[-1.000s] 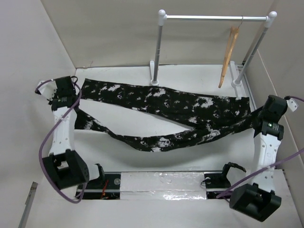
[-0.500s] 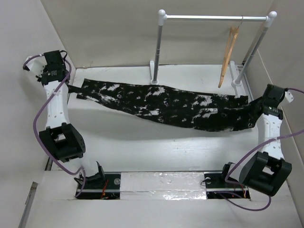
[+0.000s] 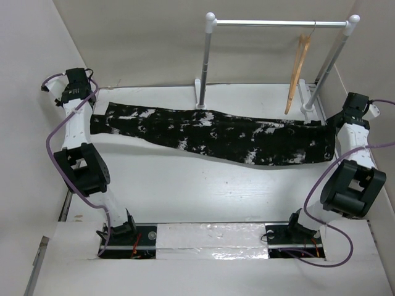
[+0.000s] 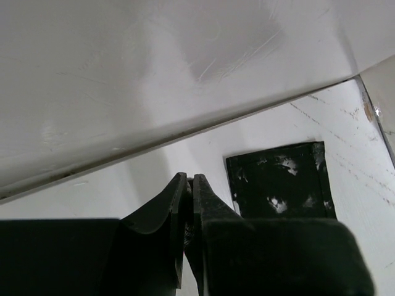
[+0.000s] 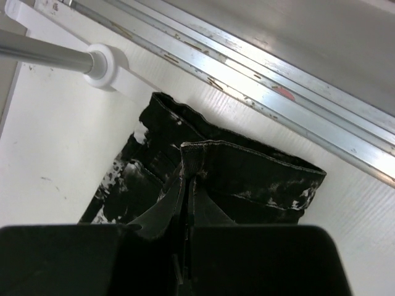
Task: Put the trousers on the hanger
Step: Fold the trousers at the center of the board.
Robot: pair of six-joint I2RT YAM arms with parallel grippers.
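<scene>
The black trousers with white splatter are stretched in one long band across the table, from left to right. My left gripper is shut on the leg end at the far left. In the left wrist view the fingers are pressed together on a bit of fabric, with the other leg hem lying beside them. My right gripper is shut on the waistband at the far right. The tan wooden hanger hangs from the rack rail at the back right, apart from the trousers.
The white pole rack stands at the back, its posts just behind the trousers. Its right foot shows near the waistband. An aluminium track runs along the right edge. White walls close in on the left and at the back.
Both arms have moved back. The two crossed legs have come together, and the trousers are now pulled into one straighter band, farther back on the table.
</scene>
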